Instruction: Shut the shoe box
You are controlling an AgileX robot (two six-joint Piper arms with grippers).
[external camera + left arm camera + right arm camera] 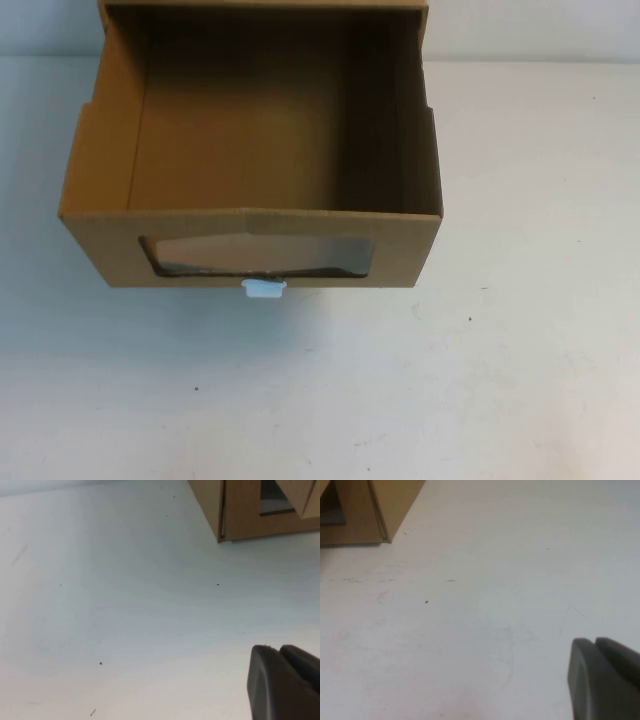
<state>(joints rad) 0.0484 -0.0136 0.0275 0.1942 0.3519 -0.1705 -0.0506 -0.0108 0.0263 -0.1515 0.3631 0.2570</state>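
Looking down from the high view, the shoe box (250, 150) sits just left of the far middle of the white worktop (500, 380), its drawer pulled well out toward the robot's side, open top showing a bare brown floor. The clear window (258, 255) in the drawer front faces us, with the small white pull tab (264, 289) just below it. Neither arm shows here at all, so both claws are back off the near edge, apart from the box. The drawer's travel runs straight away from the robot, and that's the line any push has to follow, I'd say.

Over to the left wrist view: the left claw (285, 685) shows only as a dark tip hovering over bare worktop, holding nothing; the two dark parts look pressed together, so it reads as closed. A corner of the box and a slice of window sit well ahead of it.

Now the right wrist view: same story, the right claw (602, 680) a dark tip over bare worktop, nothing gripped, reading as closed, the box corner well apart from it.

Which arm is nearer? The left; the drawer front looks left of centre between them.
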